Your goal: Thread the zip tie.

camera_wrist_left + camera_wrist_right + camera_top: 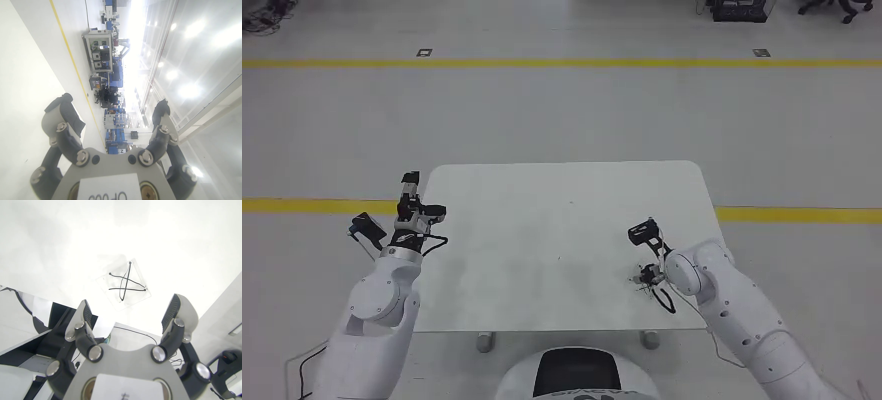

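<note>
Several black zip ties [127, 279] lie crossed over one another in a shallow clear tray [139, 294] on the white table [542, 250], close to its front edge. My right gripper [130, 298] hangs above the tray, open and holding nothing. The ribbed pads [170, 309] are wide apart. At the table's left edge my left gripper [114, 98] is raised and points out into the room. It is open with nothing between its fingers [409, 182].
The right arm [712, 285] bends over the table's front right part, with a black cable [667, 298] looped beside it. The floor around the table has yellow lines [562, 63], and there are workstations [98, 51] far off.
</note>
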Tool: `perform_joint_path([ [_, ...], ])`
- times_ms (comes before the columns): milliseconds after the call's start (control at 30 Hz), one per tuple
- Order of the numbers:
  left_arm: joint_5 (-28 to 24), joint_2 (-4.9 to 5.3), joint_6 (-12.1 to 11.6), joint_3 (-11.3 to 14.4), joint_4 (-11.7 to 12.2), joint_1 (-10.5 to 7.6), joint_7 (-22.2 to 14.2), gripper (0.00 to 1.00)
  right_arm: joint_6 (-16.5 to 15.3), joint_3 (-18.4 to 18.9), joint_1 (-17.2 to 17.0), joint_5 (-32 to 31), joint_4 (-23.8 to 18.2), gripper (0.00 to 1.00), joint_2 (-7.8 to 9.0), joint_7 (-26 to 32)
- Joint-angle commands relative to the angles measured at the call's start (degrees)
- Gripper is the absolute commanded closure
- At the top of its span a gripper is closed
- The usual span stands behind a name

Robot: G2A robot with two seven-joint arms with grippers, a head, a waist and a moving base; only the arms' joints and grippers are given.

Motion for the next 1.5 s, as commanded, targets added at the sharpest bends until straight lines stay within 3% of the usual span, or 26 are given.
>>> perform_joint_path([
  [0, 0.00, 0.00, 0.00, 0.00, 0.00, 0.00, 0.00, 0.00, -0.42, -0.21, -0.11, 0.01, -0.04, 0.00, -0.02, 0.07],
  [733, 0.00, 0.00, 0.00, 0.00, 0.00, 0.00, 0.00, 0.00, -1.73, -0.74, -0.84, 0.61, 1.67, 0.00, -0.16, -2.67],
  [933, 0.00, 0.00, 0.00, 0.00, 0.00, 0.00, 0.00, 0.00, -2.33, -1.09, 0.54, 3.57, 3.11, 0.00, -0.50, 0.08],
  [1467, 0.00, 0.00, 0.00, 0.00, 0.00, 0.00, 0.00, 0.00, -3.20, -1.34, 1.34, 4.48, 4.39, 0.00, -0.67, -0.56],
])
